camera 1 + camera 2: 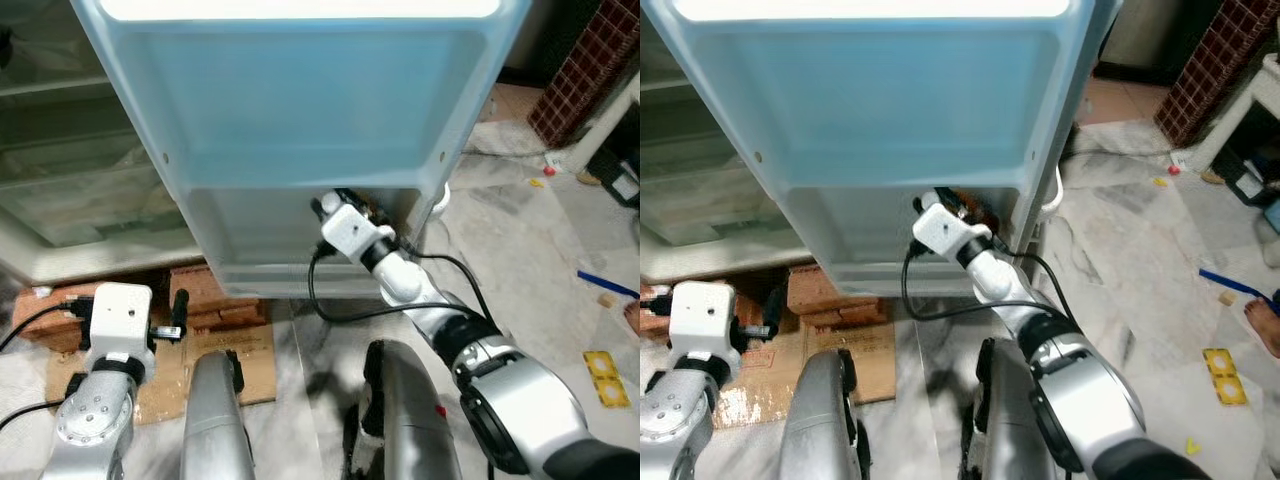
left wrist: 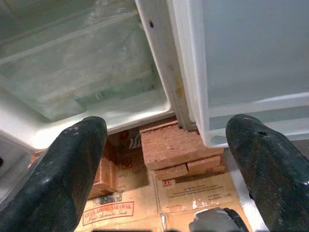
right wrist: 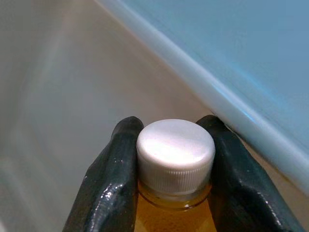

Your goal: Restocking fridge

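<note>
The open fridge door is pale blue inside, with a translucent lower shelf bin. My right gripper reaches into that bin, held level. In the right wrist view it is shut on the neck of a bottle with a white ribbed cap and amber liquid, close beside the door's blue wall. My left gripper hangs low at the left, open and holding nothing, its fingers pointing toward the fridge's foot.
The fridge interior with glass shelves lies at the left. Red bricks prop the fridge on cardboard. A black cable trails from my right arm. Small litter and a person's foot are on the marble floor at the right.
</note>
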